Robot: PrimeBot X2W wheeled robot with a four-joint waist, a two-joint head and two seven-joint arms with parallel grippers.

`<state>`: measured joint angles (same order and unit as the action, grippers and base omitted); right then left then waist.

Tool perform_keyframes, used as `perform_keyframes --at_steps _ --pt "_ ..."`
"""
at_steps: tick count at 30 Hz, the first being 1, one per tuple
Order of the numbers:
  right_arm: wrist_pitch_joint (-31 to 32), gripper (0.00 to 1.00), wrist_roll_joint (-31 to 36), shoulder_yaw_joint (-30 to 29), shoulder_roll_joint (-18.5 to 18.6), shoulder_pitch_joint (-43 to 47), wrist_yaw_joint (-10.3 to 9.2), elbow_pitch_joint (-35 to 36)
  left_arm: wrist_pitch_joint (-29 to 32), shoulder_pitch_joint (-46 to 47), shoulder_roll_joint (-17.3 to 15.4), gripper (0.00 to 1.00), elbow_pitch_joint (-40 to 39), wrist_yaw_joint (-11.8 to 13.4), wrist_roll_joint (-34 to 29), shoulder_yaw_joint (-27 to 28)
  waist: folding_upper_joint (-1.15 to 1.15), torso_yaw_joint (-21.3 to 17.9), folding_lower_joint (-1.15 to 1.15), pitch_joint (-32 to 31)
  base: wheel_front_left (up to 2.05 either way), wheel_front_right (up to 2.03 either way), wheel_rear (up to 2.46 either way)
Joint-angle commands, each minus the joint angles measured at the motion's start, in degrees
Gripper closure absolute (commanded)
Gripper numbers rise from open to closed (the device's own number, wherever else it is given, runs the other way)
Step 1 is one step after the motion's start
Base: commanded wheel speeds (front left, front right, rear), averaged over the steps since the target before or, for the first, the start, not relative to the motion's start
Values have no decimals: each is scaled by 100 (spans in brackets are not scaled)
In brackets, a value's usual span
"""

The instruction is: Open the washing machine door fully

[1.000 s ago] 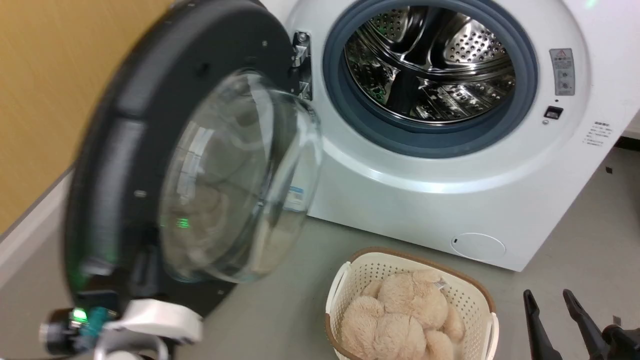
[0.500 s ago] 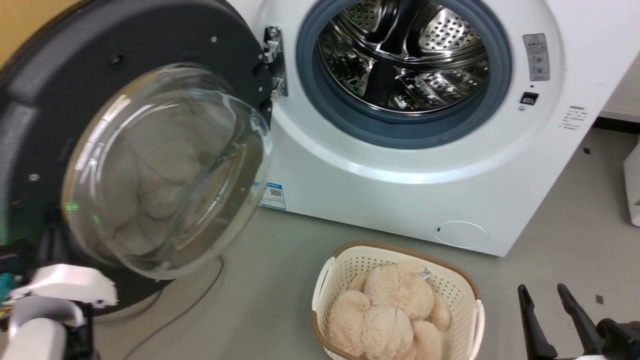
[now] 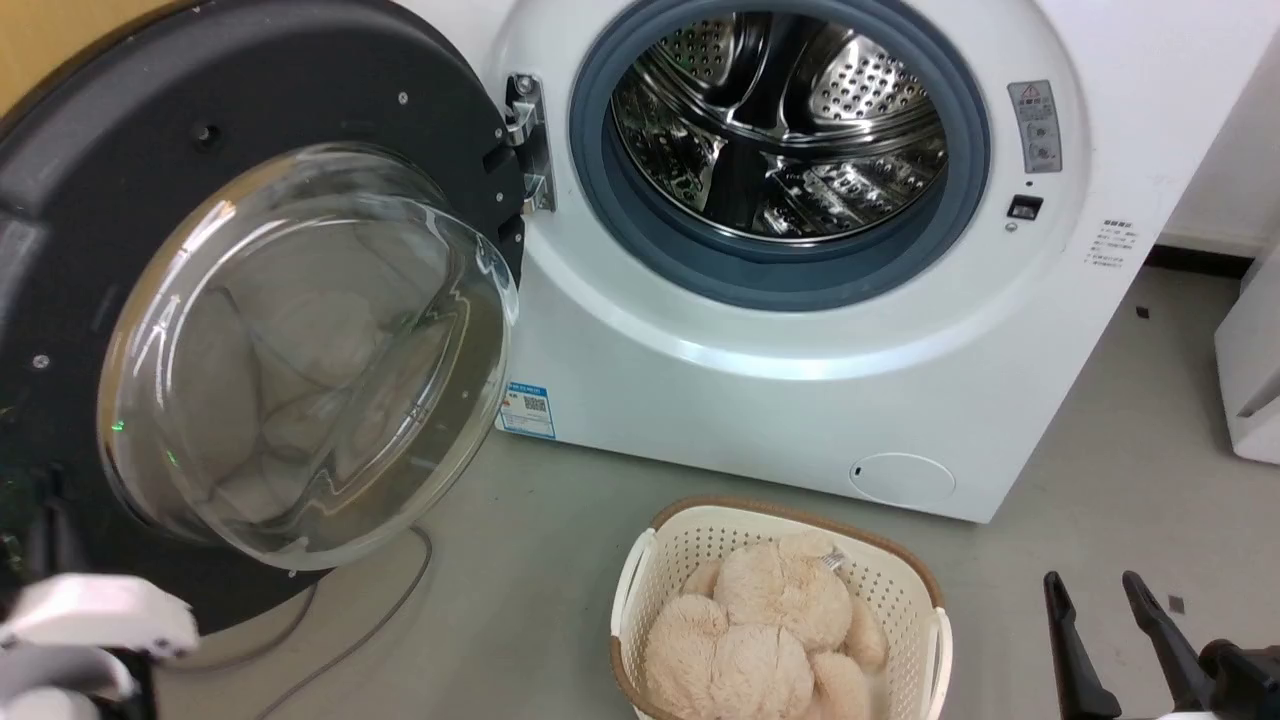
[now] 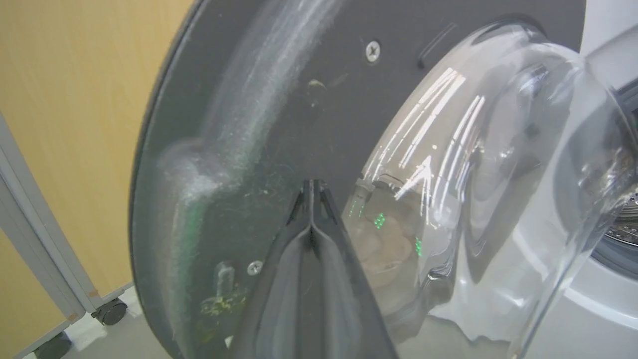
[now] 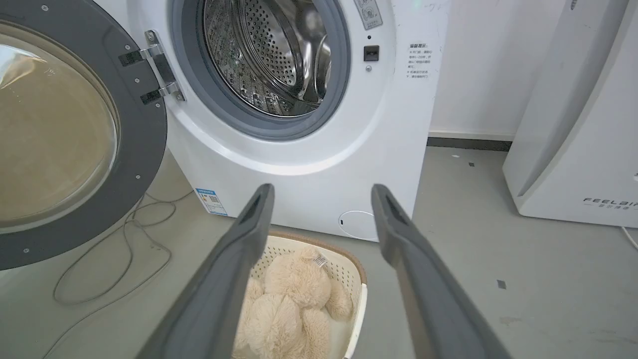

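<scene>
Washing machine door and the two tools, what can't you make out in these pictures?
- Left wrist view: whether the shut left tool touches the washing machine door; the angle hides any gap.
- Head view: the door's left rim, cut off by the frame edge.
- Head view: the label on the washing machine, print too small to read.
- Head view: the right tool, base below the bottom edge.

We log a black washing machine door (image 3: 250, 90), white washing machine (image 3: 800, 400), grey gasket (image 3: 780, 285), perforated steel drum (image 3: 780, 130), cream perforated basket (image 3: 700, 545), beige plush (image 3: 760, 620), blue sticker (image 3: 527, 410), yellow wall (image 4: 75, 99).
</scene>
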<state>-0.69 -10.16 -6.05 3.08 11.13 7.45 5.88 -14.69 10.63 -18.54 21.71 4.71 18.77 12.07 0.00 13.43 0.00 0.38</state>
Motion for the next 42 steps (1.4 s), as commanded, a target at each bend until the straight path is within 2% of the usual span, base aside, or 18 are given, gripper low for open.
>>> perform_keyframes --at_steps 1,6,12,13,14,15,16,17,21,27,35,42 --pt "-44 0 -36 -6 -20 -21 3 -26 -30 -225 183 100 -200 -93 -78 3 0 -6 0 -46 0 0 0" --pt "-73 0 -16 -54 -20 66 3 -31 -30 -938 669 100 -952 -235 -286 -92 0 -20 0 -143 0 0 0" --pt "-57 0 33 -72 -20 123 3 -13 -12 -1575 914 100 -1607 -300 -437 -379 0 -92 0 -216 0 0 0" --pt "-51 0 40 -73 -20 133 3 -7 35 -1656 958 85 -1739 -291 -462 -447 0 -105 0 -228 0 0 0" --pt "-47 0 48 -74 -20 139 3 -1 113 -1734 1006 65 -1883 -271 -515 -543 0 -119 0 -243 0 0 0" --pt "-43 0 59 -68 -20 143 3 1 173 -1798 1048 51 -2029 -252 -568 -635 0 -140 0 -265 0 0 0" --pt "-43 0 66 -56 -20 139 3 7 215 -1855 1080 12 -2159 -227 -613 -705 0 -172 0 -276 0 0 0" --pt "-61 0 63 -44 -20 131 3 19 245 -1897 1112 0 -2272 -208 -657 -779 0 -202 0 -293 0 0 0" --pt "-91 0 24 66 -20 120 3 57 346 -2002 1193 0 -2489 -167 -875 -1117 0 -391 0 -364 0 0 0" --pt "-55 0 101 236 -20 100 3 159 513 -1960 1298 0 -2396 -183 -1068 -1601 0 -767 0 -398 0 0 0" --pt "66 0 201 309 -20 197 3 328 609 -1890 1294 0 -2115 -152 -1223 -1845 0 -1255 0 -414 0 0 0" --pt "87 0 136 349 -20 255 3 422 574 -1915 1299 0 -1800 -101 -1171 -1853 0 -1440 0 -390 0 0 0"
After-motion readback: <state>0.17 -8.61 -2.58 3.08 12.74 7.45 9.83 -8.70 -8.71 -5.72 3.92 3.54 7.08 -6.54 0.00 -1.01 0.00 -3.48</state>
